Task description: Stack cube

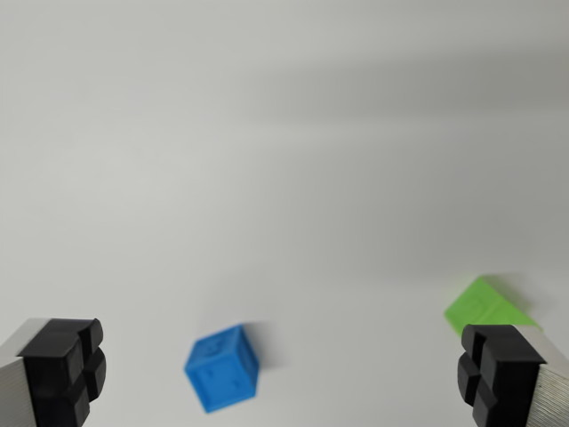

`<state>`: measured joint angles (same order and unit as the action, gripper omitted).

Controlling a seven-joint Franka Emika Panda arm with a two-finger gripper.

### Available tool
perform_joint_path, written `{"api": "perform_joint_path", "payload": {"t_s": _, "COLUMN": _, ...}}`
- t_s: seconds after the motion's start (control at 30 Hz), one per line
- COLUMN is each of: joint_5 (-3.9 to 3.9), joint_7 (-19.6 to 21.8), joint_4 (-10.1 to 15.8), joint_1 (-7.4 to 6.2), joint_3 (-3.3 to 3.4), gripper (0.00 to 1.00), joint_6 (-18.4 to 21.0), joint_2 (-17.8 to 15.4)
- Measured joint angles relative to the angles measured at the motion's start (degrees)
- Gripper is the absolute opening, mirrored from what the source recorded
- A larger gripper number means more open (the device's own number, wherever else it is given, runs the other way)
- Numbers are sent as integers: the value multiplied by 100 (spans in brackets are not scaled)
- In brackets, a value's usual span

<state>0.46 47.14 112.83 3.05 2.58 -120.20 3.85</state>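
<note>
- The jaws stand wide apart, gripping nothing, their black pads [62, 369] at the wrist view's lower corners.
- A blue cube [222, 367] lies tilted between them, nearer the left pad, touching neither.
- A green cube [484, 307] sits just above the right pad, partly hidden.
- Both rest on a plain white surface [284, 160].

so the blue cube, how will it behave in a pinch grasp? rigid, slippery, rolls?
The blue cube looks like hard moulded plastic with crisp edges, so probably rigid and light. Flat faces should keep it from rolling, and it sits flat on the white table. It lies turned relative to the open gripper, so the pads may twist it on closing.
</note>
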Motion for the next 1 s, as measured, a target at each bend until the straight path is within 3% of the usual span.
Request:
{"api": "perform_joint_path", "payload": {"t_s": 0.57, "joint_5": 0, "joint_7": -24, "joint_4": 11, "joint_1": 0, "joint_3": 0, "gripper": 100, "joint_6": -4, "joint_2": 0}}
{"api": "perform_joint_path", "payload": {"t_s": 1.0, "joint_5": 0, "joint_7": -272, "joint_4": 174, "joint_1": 33, "joint_3": 33, "gripper": 100, "joint_6": -125, "joint_2": -13}}
